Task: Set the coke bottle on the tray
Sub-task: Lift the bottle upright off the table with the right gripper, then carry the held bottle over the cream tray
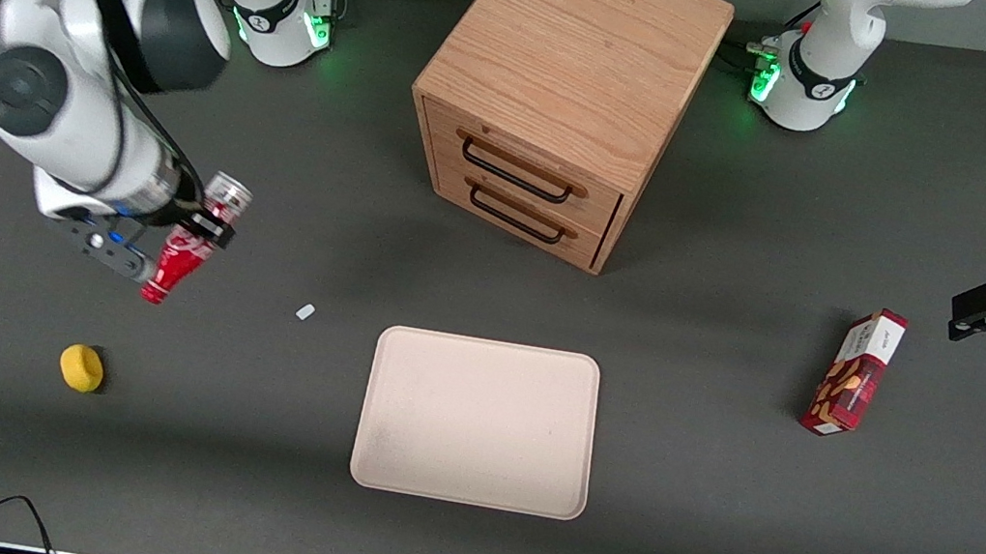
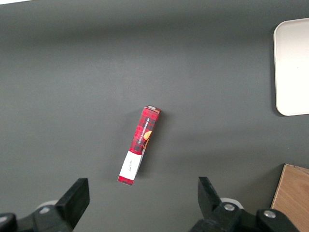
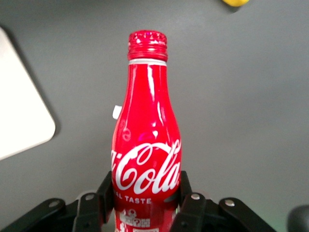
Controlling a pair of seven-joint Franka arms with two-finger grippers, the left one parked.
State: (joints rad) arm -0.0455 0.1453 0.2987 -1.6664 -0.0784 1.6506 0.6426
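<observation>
Right now the gripper [image 1: 183, 243] holds the coke bottle [image 1: 186, 252] tight around its lower body, up in the air near the working arm's end, well apart from the tray [image 1: 477, 421]. It could slip, since the bottle is smooth and shiny and is held roughly sideways, or tip over when set down slanted. Around it, the dark grey table [image 1: 713, 505] has a wooden cabinet [image 1: 565, 97], a snack box [image 1: 854, 373], a yellow ball [image 1: 82, 368] and a tiny white bit [image 1: 305, 312].
</observation>
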